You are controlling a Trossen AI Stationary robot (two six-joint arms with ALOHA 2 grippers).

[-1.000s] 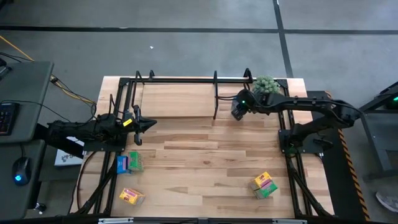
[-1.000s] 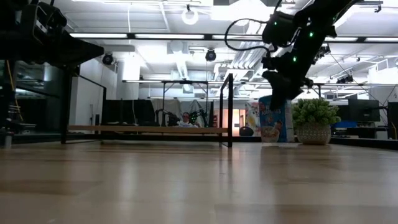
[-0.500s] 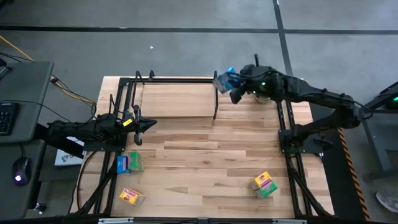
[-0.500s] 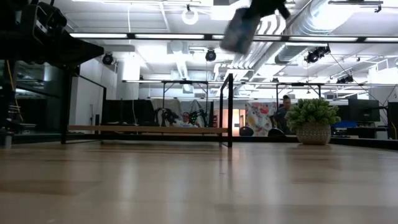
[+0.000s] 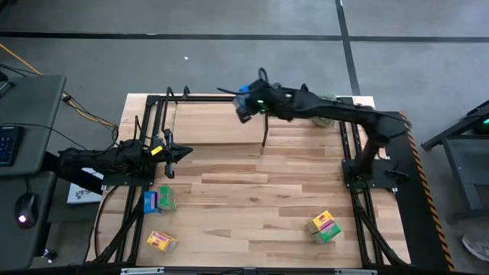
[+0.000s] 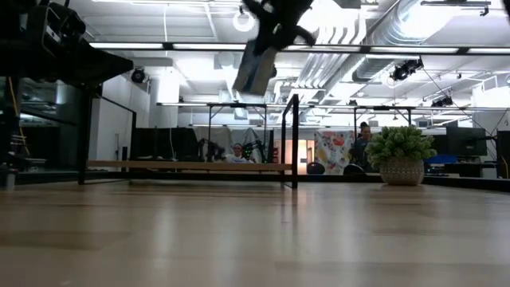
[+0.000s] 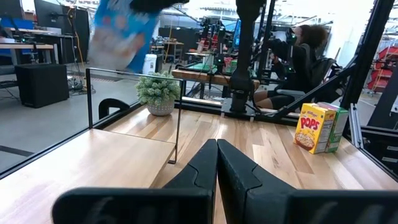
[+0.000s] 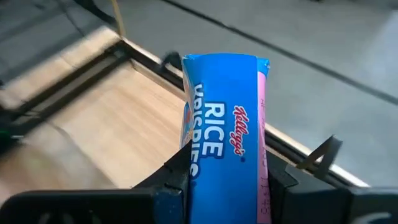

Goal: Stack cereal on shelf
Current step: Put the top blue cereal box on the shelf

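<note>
High, low and two wrist views of one moment: the carrying step of shelving a cereal box. The right gripper (image 5: 246, 105), upper centre of the high view, pinches a blue cereal box (image 5: 244, 96) between its fingers; the right wrist view shows the box (image 8: 225, 134) clamped edge-on by both fingers (image 8: 173, 180), with the shelf's wooden board (image 8: 118, 124) lying below and beyond it. In the low view the box (image 6: 255, 68) hangs tilted near the top centre of the frame, well above the shelf (image 6: 187, 166) and touching nothing but the gripper.

The left gripper (image 5: 183, 153), at centre left of the high view, waits with its fingers pressed together; its wrist view shows the two fingers (image 7: 202, 169) meeting with no gap and holding nothing.

Other boxes lie on the tabletop (image 5: 252, 198): a blue-and-green pair (image 5: 160, 200) and a yellow box (image 5: 161, 241) at lower left, a yellow-and-green pair (image 5: 324, 227) at lower right. A potted plant (image 6: 401, 155) stands at right in the low view.

Judged step: transport of the blue box over the shelf, placement not yet made. The next move would call for lowering the box onto the board, levelling its tilt, keeping clear of the black upright post (image 6: 296, 140), then spreading the fingers only once it rests.
</note>
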